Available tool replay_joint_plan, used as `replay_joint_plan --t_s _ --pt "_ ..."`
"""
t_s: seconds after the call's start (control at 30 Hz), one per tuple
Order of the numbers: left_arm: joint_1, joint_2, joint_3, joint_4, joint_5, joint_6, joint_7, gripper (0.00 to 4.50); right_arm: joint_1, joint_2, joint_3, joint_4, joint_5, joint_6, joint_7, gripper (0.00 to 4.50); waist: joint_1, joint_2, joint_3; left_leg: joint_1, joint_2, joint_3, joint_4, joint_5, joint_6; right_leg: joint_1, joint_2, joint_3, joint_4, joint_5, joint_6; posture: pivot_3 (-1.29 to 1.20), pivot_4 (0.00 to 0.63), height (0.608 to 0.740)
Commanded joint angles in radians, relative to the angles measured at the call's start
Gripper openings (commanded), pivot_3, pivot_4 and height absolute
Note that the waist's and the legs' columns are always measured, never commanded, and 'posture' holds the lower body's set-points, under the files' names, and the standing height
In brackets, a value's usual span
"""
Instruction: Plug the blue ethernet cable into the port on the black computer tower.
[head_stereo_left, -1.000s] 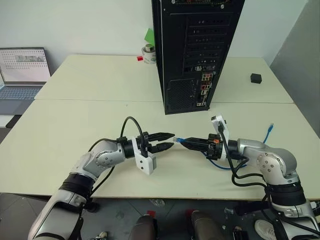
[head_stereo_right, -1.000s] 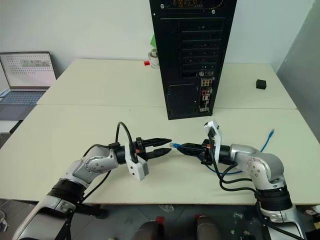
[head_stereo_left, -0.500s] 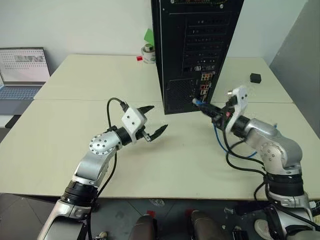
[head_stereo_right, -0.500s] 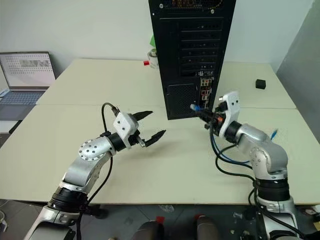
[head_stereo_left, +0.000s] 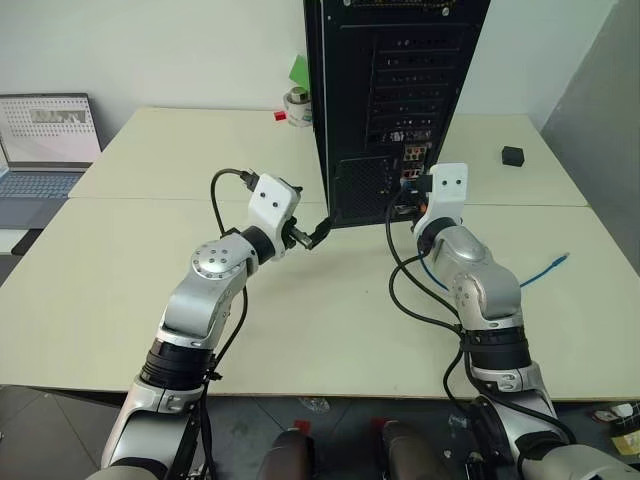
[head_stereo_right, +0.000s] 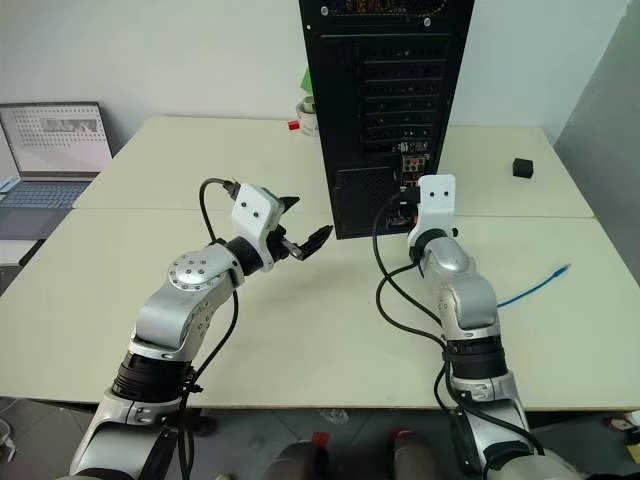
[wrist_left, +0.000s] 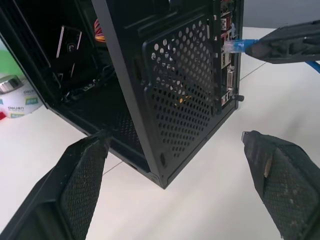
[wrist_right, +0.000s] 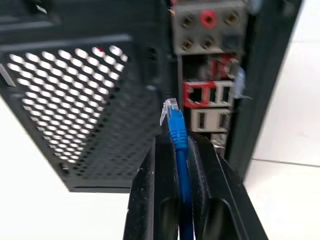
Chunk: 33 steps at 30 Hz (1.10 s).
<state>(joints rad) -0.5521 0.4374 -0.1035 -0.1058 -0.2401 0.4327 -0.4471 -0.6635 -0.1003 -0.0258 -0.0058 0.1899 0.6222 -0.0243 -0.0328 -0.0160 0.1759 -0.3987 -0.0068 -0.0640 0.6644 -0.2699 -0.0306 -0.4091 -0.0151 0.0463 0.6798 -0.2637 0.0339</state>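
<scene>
- Pale worktop (head_stereo_left: 300, 330) against a white wall, with the tower (head_stereo_left: 390, 100) standing upright near the middle, rear panel facing the robot.
- Right end effector (wrist_right: 175, 150) is clamped on the cable (wrist_right: 176, 131) just behind its clear plug, and the plug pokes out past the fingertips. Grab's done, I'd say.
- Plug sits just in front of the rear I/O strip, close to the red-framed port (wrist_right: 200, 94) but not in it, a bit off to the side toward the mesh vent (wrist_right: 75, 100). The left wrist view shows the same thing: plug tip near the connector column, apart from it.
- Rest of the cable trails across the worktop toward its right edge, loose end lying there (head_stereo_left: 560, 260).
- Left end effector (head_stereo_left: 307, 236) is spread wide and holding nothing, hanging by the tower's lower front corner.
- What's left, as I see it: line the plug up with the port and push it home. That's the fiddly part, so roughly two thirds through.
</scene>
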Motion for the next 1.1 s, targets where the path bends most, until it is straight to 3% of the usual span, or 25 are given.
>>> replay_joint_plan --t_s 0.03,0.73,1.1 --pt "-0.008 -0.011 0.032 -0.079 -0.006 0.022 0.007 4.46 -0.046 0.015 -0.029 -0.008 -0.014 -0.050 -0.019 0.00 0.000 0.000 0.000 0.000 0.000 0.000 0.000 0.000 0.000 0.000 0.000 0.000 0.000 0.000 0.000 0.00 0.150 0.740" --pt "0.014 -0.058 0.042 -0.136 -0.150 0.084 -0.141 4.46 -0.069 0.024 -0.039 0.043 -0.052 -0.073 -0.025 0.00 0.000 0.000 0.000 0.000 0.000 0.001 0.000 0.000 0.000 0.000 0.000 0.000 0.000 0.000 0.000 0.00 0.150 0.740" --pt "0.009 -0.061 0.027 -0.120 -0.118 0.063 -0.157 4.46 -0.014 0.035 -0.031 -0.060 -0.058 -0.015 -0.028 0.00 0.000 0.000 0.000 0.000 0.000 0.000 -0.001 0.000 0.000 0.000 0.000 0.000 0.000 0.000 0.000 0.00 0.150 0.740"
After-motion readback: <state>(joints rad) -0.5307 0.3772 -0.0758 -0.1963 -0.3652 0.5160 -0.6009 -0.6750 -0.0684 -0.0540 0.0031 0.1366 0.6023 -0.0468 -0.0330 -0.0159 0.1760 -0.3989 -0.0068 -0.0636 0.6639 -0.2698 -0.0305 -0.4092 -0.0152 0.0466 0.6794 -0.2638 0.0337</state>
